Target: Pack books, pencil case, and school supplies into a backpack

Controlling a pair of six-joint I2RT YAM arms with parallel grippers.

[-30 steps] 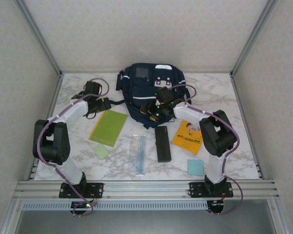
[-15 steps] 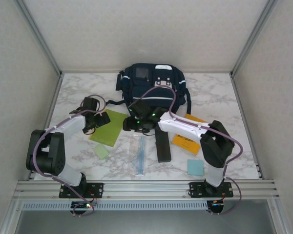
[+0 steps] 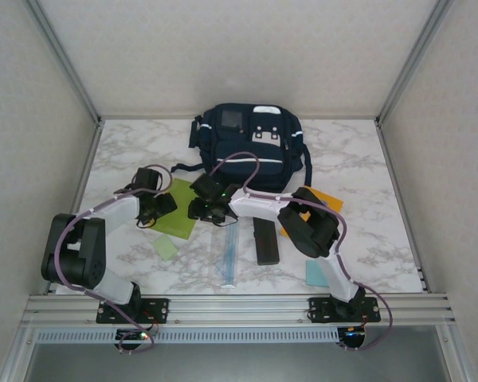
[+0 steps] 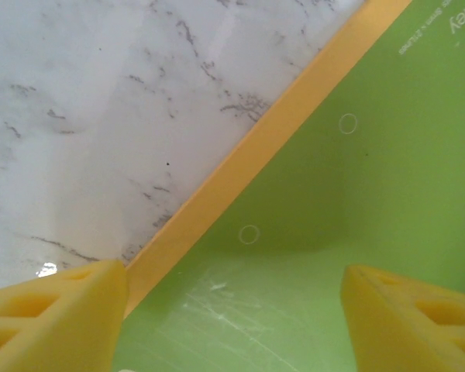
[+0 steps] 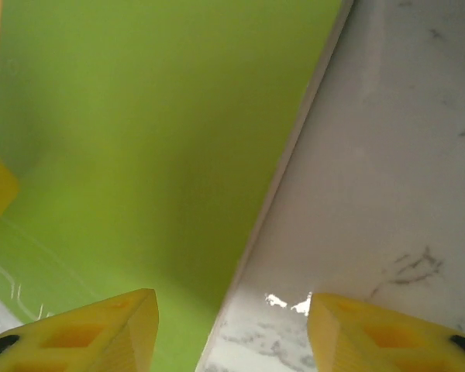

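Lab robot cell: aluminium frame (image 3: 239,303), white panel walls (image 3: 239,56), marble-print table (image 3: 358,159), left arm (image 3: 111,212), right arm (image 3: 259,205) bolted down.

I see the large navy-blue fabric backpack (image 3: 251,143) at upper centre. Below it, left of centre, the thin lime-green book (image 3: 180,220) lies flat on the marble table (image 3: 358,159). The left gripper (image 3: 164,204) is over the book's left side and the right gripper (image 3: 199,210) over its right edge. The long black pencil case (image 3: 264,241) and the clear bluish plastic ruler (image 3: 228,253) lie at lower centre.

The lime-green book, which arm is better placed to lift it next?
Probably left. The left fingers straddle the orange-strip edge of the thin lime-green book on that arm's own side of the marble table. The right fingers straddle the opposite edge, but that arm is stretched far across.
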